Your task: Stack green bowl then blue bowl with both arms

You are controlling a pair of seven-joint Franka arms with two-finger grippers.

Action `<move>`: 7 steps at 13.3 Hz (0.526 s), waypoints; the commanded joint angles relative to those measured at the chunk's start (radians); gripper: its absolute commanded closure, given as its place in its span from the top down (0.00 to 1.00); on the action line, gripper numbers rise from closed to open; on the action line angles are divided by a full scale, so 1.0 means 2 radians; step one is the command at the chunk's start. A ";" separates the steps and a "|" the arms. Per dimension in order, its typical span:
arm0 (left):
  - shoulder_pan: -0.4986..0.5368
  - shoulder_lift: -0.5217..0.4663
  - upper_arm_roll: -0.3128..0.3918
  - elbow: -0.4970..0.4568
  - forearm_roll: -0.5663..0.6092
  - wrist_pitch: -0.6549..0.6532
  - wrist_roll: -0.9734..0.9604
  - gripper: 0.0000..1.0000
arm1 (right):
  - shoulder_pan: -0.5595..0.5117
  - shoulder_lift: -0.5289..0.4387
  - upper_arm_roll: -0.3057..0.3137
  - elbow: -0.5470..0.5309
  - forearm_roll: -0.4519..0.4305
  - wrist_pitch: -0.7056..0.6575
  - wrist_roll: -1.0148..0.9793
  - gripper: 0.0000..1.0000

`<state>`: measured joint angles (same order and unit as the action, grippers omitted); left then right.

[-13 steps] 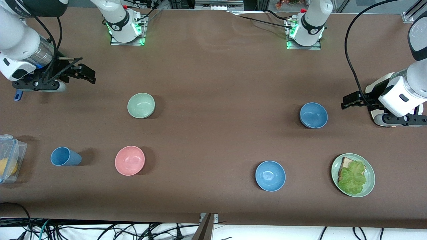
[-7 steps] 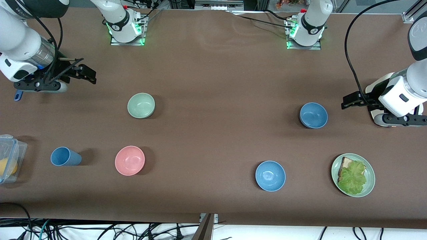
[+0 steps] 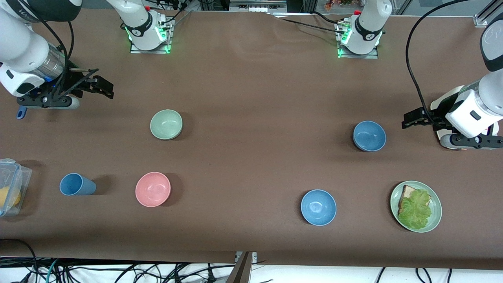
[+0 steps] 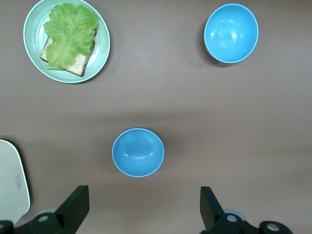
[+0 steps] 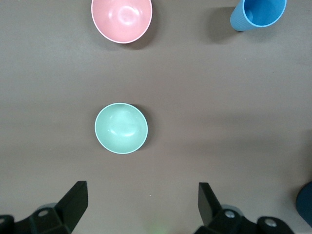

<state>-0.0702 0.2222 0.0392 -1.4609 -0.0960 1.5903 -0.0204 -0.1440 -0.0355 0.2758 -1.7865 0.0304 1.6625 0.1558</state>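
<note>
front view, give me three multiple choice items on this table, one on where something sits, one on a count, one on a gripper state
1. Where is the green bowl relative to the pink bowl?
A. stacked inside it
B. farther from the front camera
C. nearer to the front camera

2. How many bowls are on the table?
A. two
B. four
C. six

3. What state is the left gripper in?
A. open, holding nothing
B. shut on the blue bowl
C. shut on the plate

Answers:
1. B: the green bowl sits higher in the front view, apart from the pink one.
2. B: green, pink, the blue bowl and a brighter blue bowl.
3. A: in the left wrist view its fingers stand wide apart with only bare table and the blue bowl below them.
</note>
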 commanded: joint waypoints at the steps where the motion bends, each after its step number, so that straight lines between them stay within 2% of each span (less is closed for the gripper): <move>1: 0.001 0.005 0.000 0.013 -0.005 -0.009 0.000 1.00 | -0.005 0.003 0.004 0.002 0.005 -0.008 -0.007 1.00; 7: 0.001 0.005 0.000 0.013 -0.004 -0.009 0.000 1.00 | -0.003 0.011 0.014 -0.014 0.005 0.004 -0.007 1.00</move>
<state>-0.0701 0.2222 0.0392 -1.4609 -0.0960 1.5903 -0.0204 -0.1436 -0.0103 0.2860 -1.7984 0.0304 1.6626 0.1547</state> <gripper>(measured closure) 0.000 0.000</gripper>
